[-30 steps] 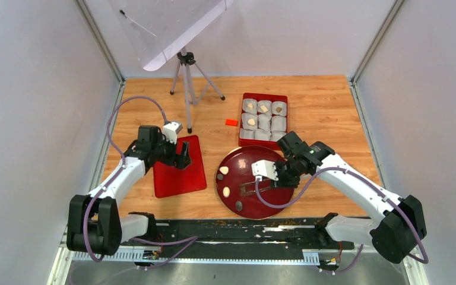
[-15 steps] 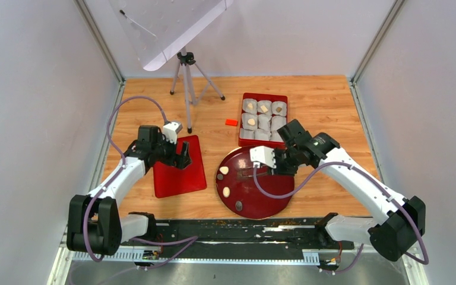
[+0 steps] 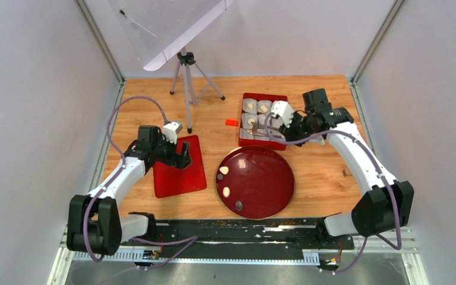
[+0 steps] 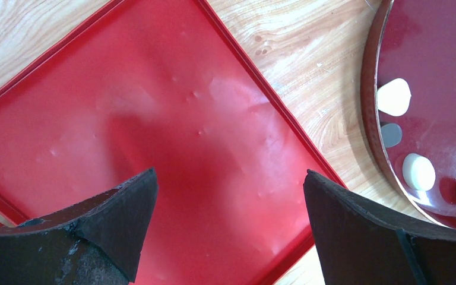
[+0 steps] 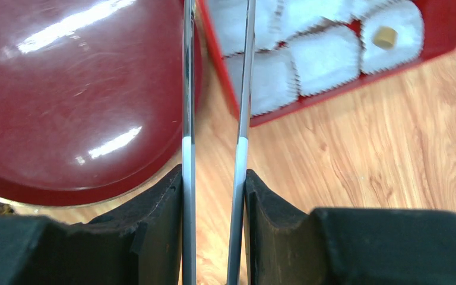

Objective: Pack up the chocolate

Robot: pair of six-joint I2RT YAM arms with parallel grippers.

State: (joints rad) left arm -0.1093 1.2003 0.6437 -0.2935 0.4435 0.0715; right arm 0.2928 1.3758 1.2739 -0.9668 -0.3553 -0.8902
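On the dark red plate (image 3: pixel 267 184) lie cream-white chocolate pieces (image 3: pixel 224 170) (image 3: pixel 226 192) and two dark ones (image 3: pixel 238 205); the left wrist view shows the white ones too (image 4: pixel 393 97). The red box (image 3: pixel 243 119) holds white paper cups, some with chocolate inside (image 3: pixel 252 122) (image 5: pixel 383 37). My right gripper (image 3: pixel 292 127) (image 5: pixel 214 196) is shut on metal tongs (image 5: pixel 187 119), which reach over the box's near cups. Their tips are hidden, so I cannot tell if they carry a piece. My left gripper (image 3: pixel 181 155) (image 4: pixel 230 173) hangs open over the red lid (image 4: pixel 154 119).
A small orange-red block (image 3: pixel 231 122) lies on the wood left of the box. A camera tripod (image 3: pixel 186 71) stands at the back, left of centre. White walls close in on both sides.
My right arm has lifted off the plate and swung back to the box, carrying the tongs. The left arm has not moved.
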